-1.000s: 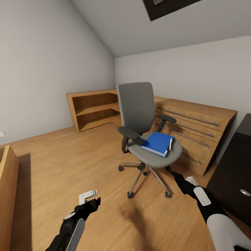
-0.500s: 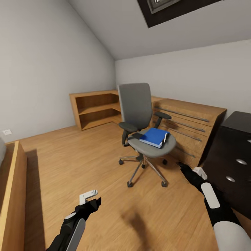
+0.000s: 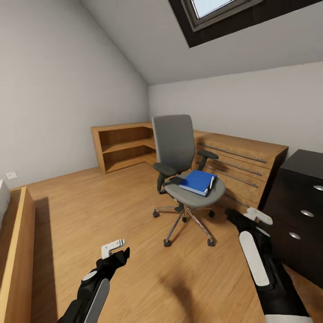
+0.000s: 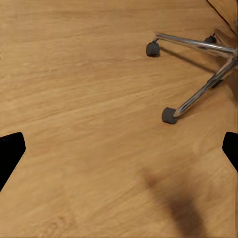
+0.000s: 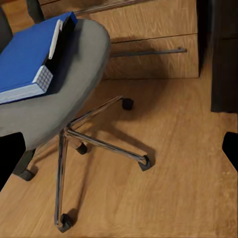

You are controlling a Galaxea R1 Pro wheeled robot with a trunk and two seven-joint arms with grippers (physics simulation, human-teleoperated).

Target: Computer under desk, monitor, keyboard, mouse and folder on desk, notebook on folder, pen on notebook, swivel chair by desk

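The view has pulled back, so the swivel chair (image 3: 186, 179) now looks farther away. The blue notebook (image 3: 196, 181) and pen (image 3: 211, 182) lie on its seat. Both grippers, left (image 3: 114, 249) and right (image 3: 255, 216), hang released and empty, so nothing is collected yet.

Attic room of a home, furnished as bedroom and study: sloping ceiling with skylight (image 3: 215, 11); wood-plank floor (image 3: 89, 211); low open bookshelf (image 3: 123, 146) in the corner; wooden drawer unit (image 3: 242, 168); dark dresser (image 3: 300, 206); grey swivel chair (image 3: 179, 148).
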